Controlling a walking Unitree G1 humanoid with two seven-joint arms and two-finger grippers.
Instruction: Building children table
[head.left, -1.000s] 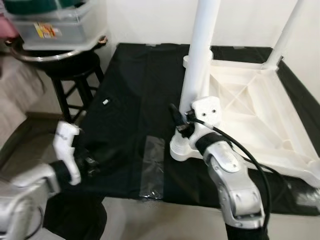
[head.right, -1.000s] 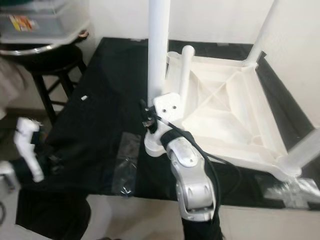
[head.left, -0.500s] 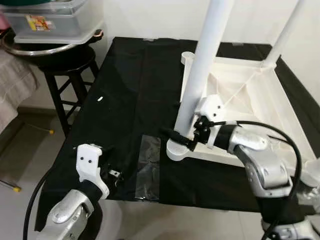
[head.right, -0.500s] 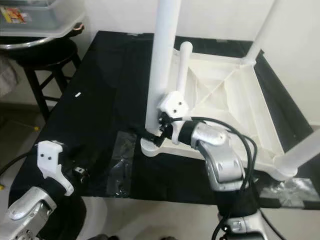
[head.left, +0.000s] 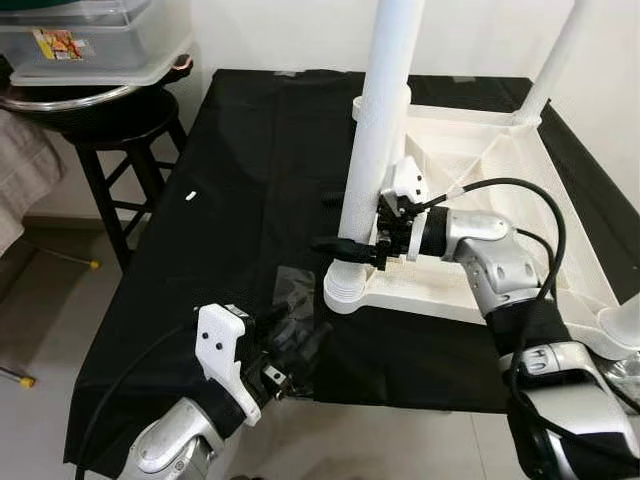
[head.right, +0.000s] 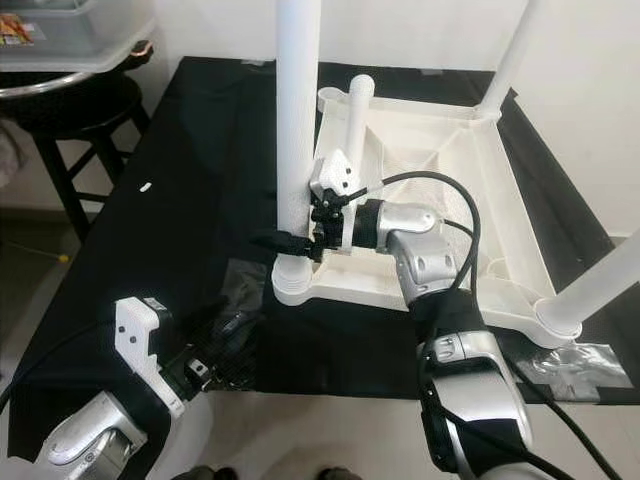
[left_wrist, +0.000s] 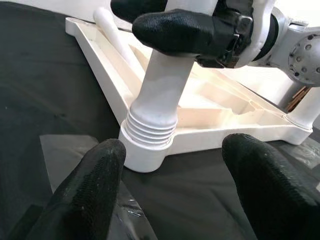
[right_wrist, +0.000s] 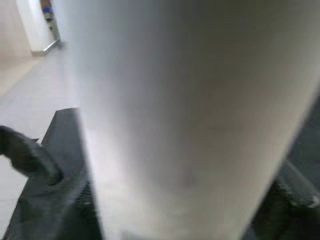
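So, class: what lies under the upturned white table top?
A black sheet lies under the table top, spread past its edges. A clear plastic bag lies on the sheet beside the near corner. Whatever is beneath the sheet is covered.

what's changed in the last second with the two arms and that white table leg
The left gripper came forward over the plastic film, fingers open, toward the leg's threaded base. The right gripper swung round to clasp the white leg from the side. The upturned tabletop and black cloth stayed put.
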